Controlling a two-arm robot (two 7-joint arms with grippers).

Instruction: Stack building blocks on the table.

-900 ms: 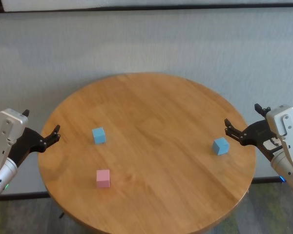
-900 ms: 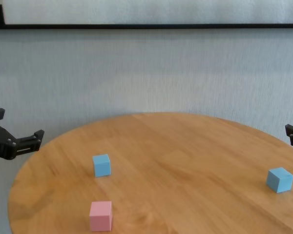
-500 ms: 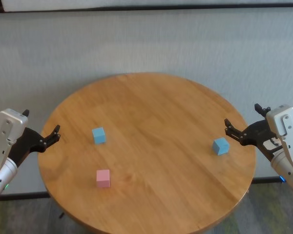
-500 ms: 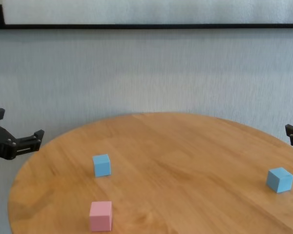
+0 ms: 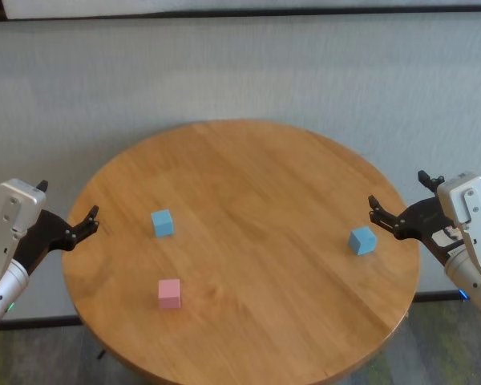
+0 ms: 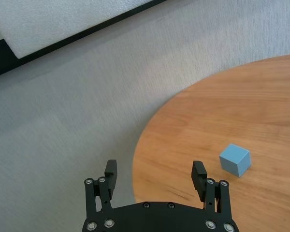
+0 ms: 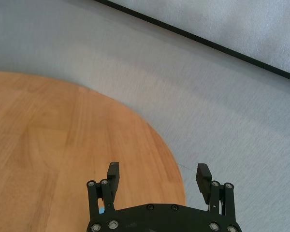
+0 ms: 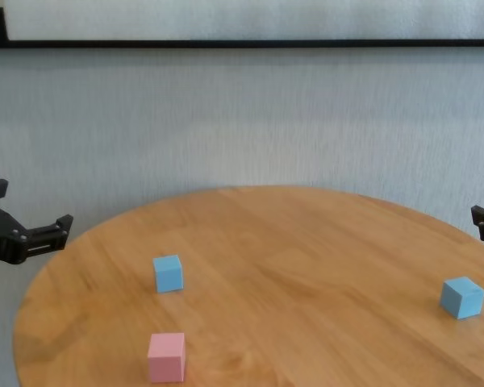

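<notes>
Left claw (image 5: 66, 216): We see it just off the left edge of the surface (image 5: 248, 184). Its fingers (image 6: 110, 170) are spread wide with nothing between them.

Right claw (image 5: 402, 204): We see it at the right edge of the surface. Its fingers (image 7: 113, 172) are spread wide too, and they hold nothing.

Left blue block (image 5: 162, 222): It sits flat on the surface, a short way in from the left claw, toward the middle. In the left wrist view it lies ahead of the claw and off to one side, not between the fingers.

Pink block (image 5: 169, 293): It sits flat on the surface, nearer to us than the left blue block and apart from it. It is also nearer to us than the left claw.

Right blue block (image 5: 362, 240): It sits flat on the surface just beside the right claw, a bit nearer to us than the fingertips. We cannot tell if the claw is right above it. It is far from the other two blocks.

Stack: We see all three blocks alone on the wood, none on top of another.
</notes>
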